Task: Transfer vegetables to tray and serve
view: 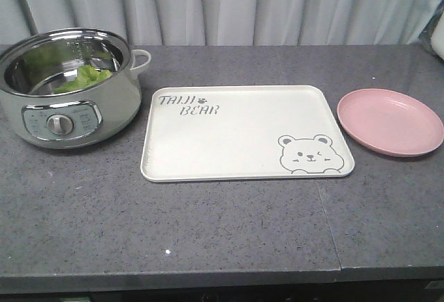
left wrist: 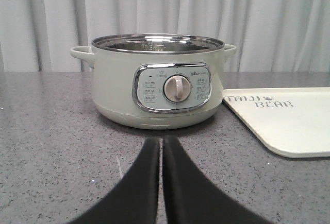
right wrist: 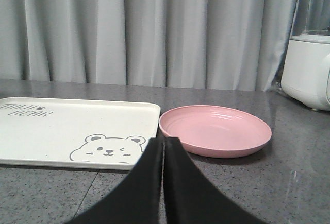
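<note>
Found black left tool [left wrist: 161, 139] and right tool [right wrist: 164, 139] pinched shut, empty; feared crinkled green lettuce leaves [view: 87, 78] catching rim of steel-lined pot [view: 69, 118], missing cream bear-printed plastic tray [view: 229, 142].

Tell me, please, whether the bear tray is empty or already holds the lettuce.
Empty. The tray shows only its own print, while the vegetables sit inside the pot.
</note>
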### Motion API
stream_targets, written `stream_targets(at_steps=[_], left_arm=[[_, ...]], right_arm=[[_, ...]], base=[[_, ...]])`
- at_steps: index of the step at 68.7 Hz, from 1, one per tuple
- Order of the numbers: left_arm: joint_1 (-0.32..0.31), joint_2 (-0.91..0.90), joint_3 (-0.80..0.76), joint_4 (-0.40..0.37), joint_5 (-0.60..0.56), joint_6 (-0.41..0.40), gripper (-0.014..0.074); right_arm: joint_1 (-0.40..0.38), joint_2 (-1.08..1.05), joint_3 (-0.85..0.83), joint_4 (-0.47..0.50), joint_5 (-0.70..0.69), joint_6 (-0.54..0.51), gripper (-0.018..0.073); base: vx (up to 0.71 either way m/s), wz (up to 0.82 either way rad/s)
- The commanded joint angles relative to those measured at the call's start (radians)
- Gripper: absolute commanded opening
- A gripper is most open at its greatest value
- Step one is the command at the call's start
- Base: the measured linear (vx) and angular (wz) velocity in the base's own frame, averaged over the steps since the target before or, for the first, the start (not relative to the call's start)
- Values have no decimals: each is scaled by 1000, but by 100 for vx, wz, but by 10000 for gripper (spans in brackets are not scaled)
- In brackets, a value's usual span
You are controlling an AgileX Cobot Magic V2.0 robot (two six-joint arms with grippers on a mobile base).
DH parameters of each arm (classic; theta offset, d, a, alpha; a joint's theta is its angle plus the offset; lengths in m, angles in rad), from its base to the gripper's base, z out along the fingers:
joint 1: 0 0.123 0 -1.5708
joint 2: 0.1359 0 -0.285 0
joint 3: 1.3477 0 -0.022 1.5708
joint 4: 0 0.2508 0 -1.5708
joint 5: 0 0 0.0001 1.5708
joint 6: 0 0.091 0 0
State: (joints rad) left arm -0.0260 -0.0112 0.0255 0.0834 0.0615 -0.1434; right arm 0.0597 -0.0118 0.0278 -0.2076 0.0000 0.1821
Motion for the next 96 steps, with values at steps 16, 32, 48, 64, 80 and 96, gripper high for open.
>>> stream_targets(at_steps=[16, 32, 48, 64, 80, 96], left_arm=[[-3, -14, 25, -2, -72, 0, -6], [-3, -14, 25, -2, -72, 0, -6], [-3, -14, 25, -2, -72, 0, -6], [-3, -14, 25, -2, -72, 0, -6], [-3, -14, 25, -2, -72, 0, -6], [-3, -14, 25, -2, -72, 0, -6]], right_arm=[[-2, 9, 15, -8, -74, -3, -3], [-2, 9, 15, -8, -74, -3, -3], [-2, 9, 15, -8, -74, -3, -3], [-2, 9, 15, -8, -74, -3, -3], [-2, 9, 15, -8, -74, -3, -3], [-2, 9, 15, -8, -74, -3, -3]], base=[[3, 0], [3, 0], [2, 1], [1, 2], [0, 2], [0, 1]])
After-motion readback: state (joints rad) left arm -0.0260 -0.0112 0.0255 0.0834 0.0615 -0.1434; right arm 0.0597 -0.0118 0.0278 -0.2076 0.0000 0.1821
